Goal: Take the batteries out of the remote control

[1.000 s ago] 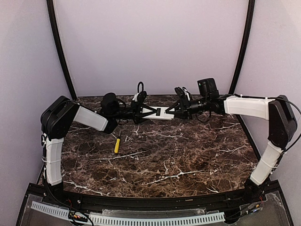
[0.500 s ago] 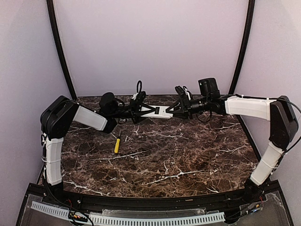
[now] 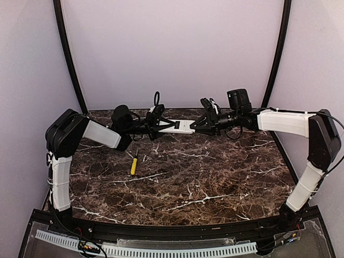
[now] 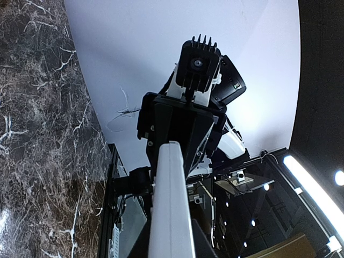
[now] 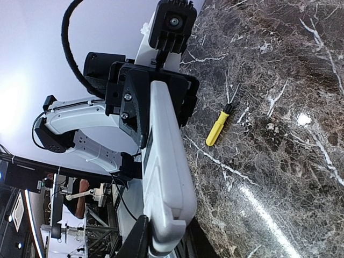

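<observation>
Two claws [image 3: 163,126] [image 3: 199,124], remote control [image 3: 180,127] between, seemingly clamped

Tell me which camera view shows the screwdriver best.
Right wrist. The screwdriver looks largest there, with its yellow handle and dark shaft both clear as it lies on the table. Top external shows it whole but tiny, left of centre. Left wrist does not show it.

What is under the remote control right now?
Only bare marble table shows below the remote control, which is held aloft by the left gripper and right gripper at its ends. The yellow screwdriver lies off to the side. The remote's underside is hidden; no batteries show.
</observation>
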Controlling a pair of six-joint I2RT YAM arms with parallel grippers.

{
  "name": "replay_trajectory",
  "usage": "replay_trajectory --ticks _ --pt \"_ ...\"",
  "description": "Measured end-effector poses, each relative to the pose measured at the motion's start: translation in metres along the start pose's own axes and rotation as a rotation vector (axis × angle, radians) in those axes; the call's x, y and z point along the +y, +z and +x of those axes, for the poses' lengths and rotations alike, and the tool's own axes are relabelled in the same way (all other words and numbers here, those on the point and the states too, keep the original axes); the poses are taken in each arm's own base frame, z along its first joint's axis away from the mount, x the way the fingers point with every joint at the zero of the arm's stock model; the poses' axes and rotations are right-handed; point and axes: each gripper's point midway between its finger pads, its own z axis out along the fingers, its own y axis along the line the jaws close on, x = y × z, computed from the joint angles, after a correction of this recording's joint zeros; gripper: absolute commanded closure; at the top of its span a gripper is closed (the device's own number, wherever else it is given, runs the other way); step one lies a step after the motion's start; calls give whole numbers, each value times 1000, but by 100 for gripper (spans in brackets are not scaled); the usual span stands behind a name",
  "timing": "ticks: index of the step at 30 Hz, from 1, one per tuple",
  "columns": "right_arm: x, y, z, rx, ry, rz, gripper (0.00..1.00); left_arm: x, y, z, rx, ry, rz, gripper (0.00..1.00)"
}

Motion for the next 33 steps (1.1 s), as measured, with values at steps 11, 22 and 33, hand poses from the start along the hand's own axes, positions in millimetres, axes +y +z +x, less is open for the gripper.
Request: replay_trajectory --ticks 11,22,33 --pt "-10 -2 4 10 15 48 66 3 -7 -3 -15 57 -15 100" --pt "-18 -4 10 30 45 97 67 -16 -10 -6 -28 140 -26 100" --pt "-20 -5 9 29 47 116 69 -5 -11 -6 -30 146 -83 100"
